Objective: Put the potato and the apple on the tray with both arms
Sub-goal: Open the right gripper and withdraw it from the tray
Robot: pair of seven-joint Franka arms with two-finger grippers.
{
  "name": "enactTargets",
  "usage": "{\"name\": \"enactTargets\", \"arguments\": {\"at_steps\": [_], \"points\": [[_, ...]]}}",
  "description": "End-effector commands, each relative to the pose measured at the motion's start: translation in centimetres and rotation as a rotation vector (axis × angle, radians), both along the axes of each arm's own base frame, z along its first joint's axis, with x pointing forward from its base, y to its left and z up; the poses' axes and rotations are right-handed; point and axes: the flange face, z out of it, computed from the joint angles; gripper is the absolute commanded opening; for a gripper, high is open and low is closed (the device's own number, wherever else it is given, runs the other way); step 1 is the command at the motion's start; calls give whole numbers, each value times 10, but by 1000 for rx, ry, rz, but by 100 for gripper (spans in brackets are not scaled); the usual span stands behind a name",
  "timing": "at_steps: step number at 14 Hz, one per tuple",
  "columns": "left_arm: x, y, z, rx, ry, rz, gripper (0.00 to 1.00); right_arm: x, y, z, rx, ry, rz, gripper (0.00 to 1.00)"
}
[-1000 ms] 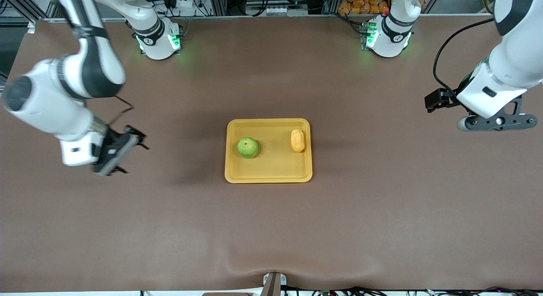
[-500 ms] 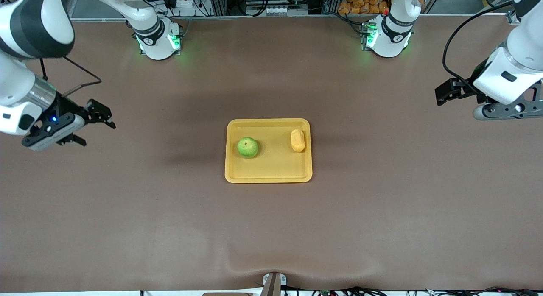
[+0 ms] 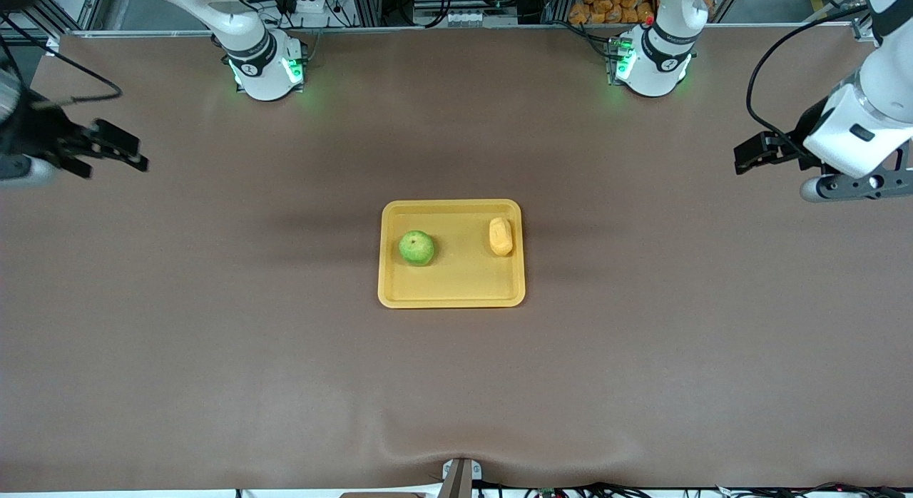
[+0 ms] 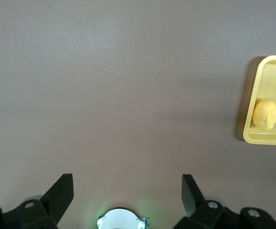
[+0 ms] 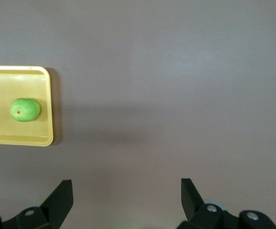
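— Where do the things lie?

— The apple (image 3: 416,247) sits in the yellow tray (image 3: 451,297) toward my right arm's end; the potato (image 3: 501,236) lies by the rim toward my left arm's end, its long axis running toward the bases.

— And you?

— My right gripper (image 3: 114,148) hangs over bare bench (image 3: 214,355), jaws spread, empty. My left gripper (image 3: 760,152) likewise, at its own end. Both well apart from the tray.

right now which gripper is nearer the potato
Left. The left gripper hangs over bare table toward its end, off the potato; the right gripper is farther, past the apple.
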Motion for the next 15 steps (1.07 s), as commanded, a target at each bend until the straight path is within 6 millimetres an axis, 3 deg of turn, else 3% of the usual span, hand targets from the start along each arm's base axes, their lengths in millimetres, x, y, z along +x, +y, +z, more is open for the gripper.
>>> {"name": "enactTargets", "arguments": {"at_steps": [1,7,15], "points": [[-30,2,15,-19,-34,-10,100,-4,-9,13,-57,18,-72,100],[-38,23,32,-54,-36,29,100,-8,-32,24,-75,30,-111,100],[-36,23,26,-52,-13,31,100,-4,-25,26,-74,9,-103,100]]}}
